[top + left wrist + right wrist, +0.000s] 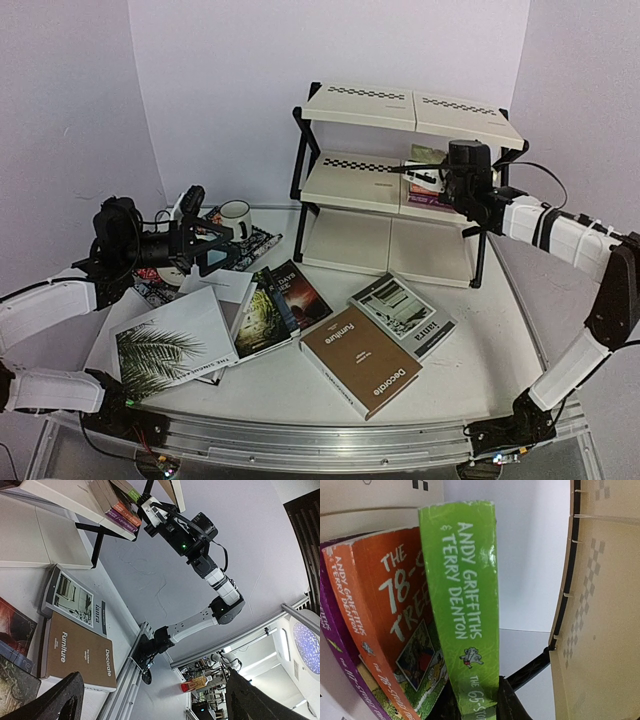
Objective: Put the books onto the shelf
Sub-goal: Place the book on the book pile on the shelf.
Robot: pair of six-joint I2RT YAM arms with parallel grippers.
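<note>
My right gripper (440, 180) reaches into the right end of the shelf's (360, 185) middle tier, shut on a green book's spine (465, 605), which lies on its side. Its fingertips (512, 700) pinch the spine. An orange book (380, 615) and a purple one (332, 645) lie stacked beneath it. On the table lie a palm-leaf book (165, 345), a brown "Decorate" book (360, 360), a grey-white book (402, 315) and dark novels (295, 290). My left gripper (210, 240) hovers open above the table's left side, with nothing between its fingers (55, 702).
A white mug (236, 218) stands on a dark patterned placemat (255, 245) behind the left gripper. Loose white sheets (215, 285) lie under the left-hand books. The shelf's bottom tier (390, 245) holds nothing. The right arm (195, 532) stretches toward the shelved books (120, 510).
</note>
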